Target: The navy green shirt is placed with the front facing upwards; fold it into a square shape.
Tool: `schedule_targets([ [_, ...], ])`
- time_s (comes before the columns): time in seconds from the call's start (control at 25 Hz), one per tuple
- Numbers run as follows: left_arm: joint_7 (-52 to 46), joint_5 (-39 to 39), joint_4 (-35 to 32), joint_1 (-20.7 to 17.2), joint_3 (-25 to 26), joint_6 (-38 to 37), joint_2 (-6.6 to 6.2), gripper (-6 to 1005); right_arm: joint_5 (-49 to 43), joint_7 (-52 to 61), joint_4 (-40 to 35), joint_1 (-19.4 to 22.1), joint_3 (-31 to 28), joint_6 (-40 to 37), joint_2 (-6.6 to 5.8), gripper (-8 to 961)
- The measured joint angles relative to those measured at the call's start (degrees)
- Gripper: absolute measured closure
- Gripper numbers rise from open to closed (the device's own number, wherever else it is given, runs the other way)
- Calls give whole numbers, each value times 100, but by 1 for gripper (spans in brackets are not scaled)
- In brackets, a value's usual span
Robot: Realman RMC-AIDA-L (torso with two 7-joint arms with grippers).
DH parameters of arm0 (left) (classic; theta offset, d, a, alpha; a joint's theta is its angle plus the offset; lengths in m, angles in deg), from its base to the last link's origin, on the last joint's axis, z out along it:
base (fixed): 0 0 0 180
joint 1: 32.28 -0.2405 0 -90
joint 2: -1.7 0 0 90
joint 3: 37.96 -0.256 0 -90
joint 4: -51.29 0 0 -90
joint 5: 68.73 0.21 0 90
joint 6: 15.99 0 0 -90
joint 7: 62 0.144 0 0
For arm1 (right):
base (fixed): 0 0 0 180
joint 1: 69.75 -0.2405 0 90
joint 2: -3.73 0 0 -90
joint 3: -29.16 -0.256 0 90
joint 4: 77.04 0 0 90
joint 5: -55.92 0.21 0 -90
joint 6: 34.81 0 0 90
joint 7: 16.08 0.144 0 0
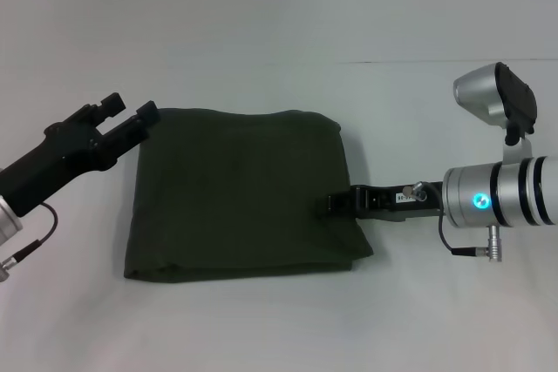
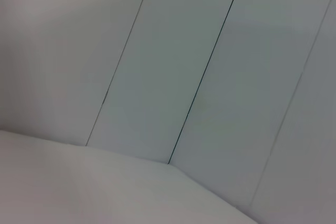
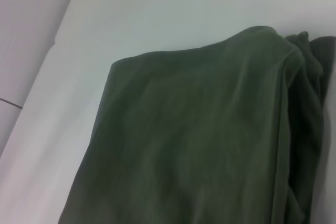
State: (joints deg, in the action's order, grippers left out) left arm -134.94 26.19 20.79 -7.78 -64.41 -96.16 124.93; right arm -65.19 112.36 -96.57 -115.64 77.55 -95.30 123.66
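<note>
The navy green shirt (image 1: pixel 235 193) lies on the white table (image 1: pixel 261 23) as a folded, roughly square bundle with no lettering showing. My left gripper (image 1: pixel 131 108) hovers open at the bundle's far left corner, with nothing between its black fingers. At the right edge of the bundle, my right gripper (image 1: pixel 333 204) reaches in from the right, its tip over the cloth. The right wrist view is filled with the shirt (image 3: pixel 199 140), layered folds running along one side.
The white table (image 3: pixel 157 3) spreads on all sides of the shirt. A cable (image 1: pixel 466 246) hangs under the right wrist. The left wrist view shows only pale wall panels (image 2: pixel 173 66) and the table surface (image 2: pixel 79 187).
</note>
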Motion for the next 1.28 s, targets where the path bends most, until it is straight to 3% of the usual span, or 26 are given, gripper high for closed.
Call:
schedule_targets([
  [0.12, -1, -1, 0, 6, 5, 42, 0, 246, 48, -29, 30, 2, 0, 37, -3, 433],
  [0.56, -18, -2, 21, 53, 9, 174, 0, 246, 174, -147, -19, 8, -15, 346, -13, 868],
  [1.28, -35, -1, 45, 98, 7, 274, 19, 247, 510, -384, -253, 356, -66, 485, -42, 896],
])
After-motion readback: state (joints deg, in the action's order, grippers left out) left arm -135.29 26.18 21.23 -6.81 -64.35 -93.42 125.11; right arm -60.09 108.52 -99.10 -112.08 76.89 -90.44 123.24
